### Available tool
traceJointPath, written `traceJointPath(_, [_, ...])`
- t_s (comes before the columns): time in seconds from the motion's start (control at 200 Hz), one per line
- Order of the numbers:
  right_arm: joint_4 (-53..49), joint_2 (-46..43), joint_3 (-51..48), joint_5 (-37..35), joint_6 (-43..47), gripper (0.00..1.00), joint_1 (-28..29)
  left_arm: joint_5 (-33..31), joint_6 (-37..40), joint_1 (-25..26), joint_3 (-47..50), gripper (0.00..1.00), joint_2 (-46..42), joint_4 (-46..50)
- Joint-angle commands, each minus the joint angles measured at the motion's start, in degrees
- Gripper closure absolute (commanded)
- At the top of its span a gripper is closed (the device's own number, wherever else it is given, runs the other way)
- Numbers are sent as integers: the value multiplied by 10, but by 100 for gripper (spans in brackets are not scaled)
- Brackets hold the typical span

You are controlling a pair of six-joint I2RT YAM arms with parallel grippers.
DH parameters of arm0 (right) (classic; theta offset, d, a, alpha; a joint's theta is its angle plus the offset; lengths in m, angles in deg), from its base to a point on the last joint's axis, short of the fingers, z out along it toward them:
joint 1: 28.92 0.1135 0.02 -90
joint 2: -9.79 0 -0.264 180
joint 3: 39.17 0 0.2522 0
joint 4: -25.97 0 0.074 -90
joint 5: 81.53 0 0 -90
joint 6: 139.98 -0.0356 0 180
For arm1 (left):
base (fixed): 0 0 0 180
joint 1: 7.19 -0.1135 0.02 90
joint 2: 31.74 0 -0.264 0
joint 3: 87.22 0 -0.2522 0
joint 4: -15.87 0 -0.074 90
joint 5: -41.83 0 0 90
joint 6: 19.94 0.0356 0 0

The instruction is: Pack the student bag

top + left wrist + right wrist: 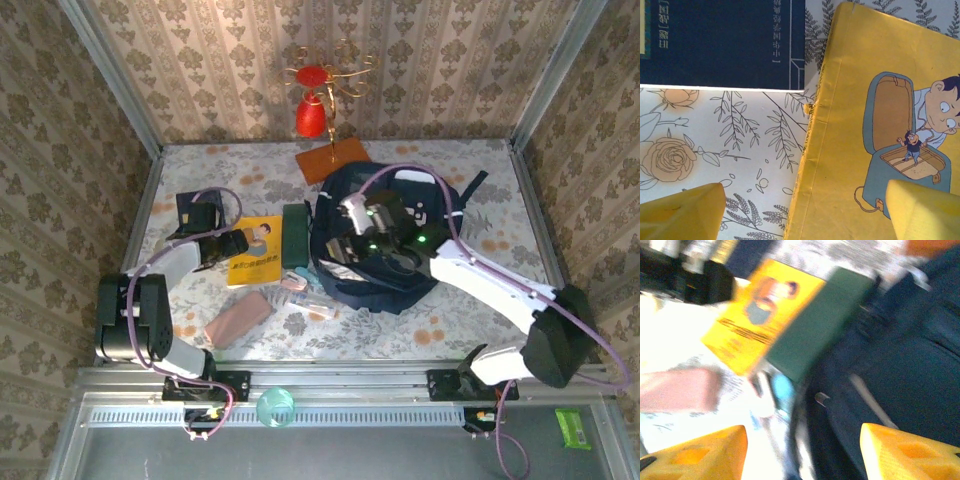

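Student bag (pixel 348 186) sits on the counter (pixel 480 300); yellow book (pixel 255 250), green case (pixel 295 235) and pink pouch (pixel 238 318) lie outside it, unpacked; left claw (pixel 802 202) spread, empty, over the book; right claw (pixel 802 455) spread, empty, over the bag.

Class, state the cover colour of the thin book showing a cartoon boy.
Bright yellow; the thin cartoon book shows best in the left wrist view.
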Motion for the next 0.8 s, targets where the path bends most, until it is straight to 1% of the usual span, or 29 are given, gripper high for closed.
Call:
traceJointPath(0.0, [31, 95, 57, 10, -51, 38, 59, 19, 4, -6, 20, 16, -18, -10])
traceJointPath(0.07, [37, 149, 97, -3, -67, 37, 87, 23, 5, -10, 28, 16, -24, -17])
traceJointPath(0.185, [52, 228, 155, 14, -129, 34, 111, 28, 7, -16, 33, 16, -29, -20])
traceJointPath(0.32, [51, 309, 208, 31, -198, 31, 124, 14, 5, -17, 43, 17, -40, -29])
traceJointPath(0.475, [47, 377, 247, 42, -218, 32, 124, 11, -3, -17, 56, 18, -51, -44])
traceJointPath(0.575, [34, 404, 266, 42, -224, 33, 118, 23, -6, -17, 57, 18, -50, -49])
traceJointPath(0.795, [24, 418, 262, 36, -236, 34, 99, 53, -4, -17, 62, 19, -40, -56])
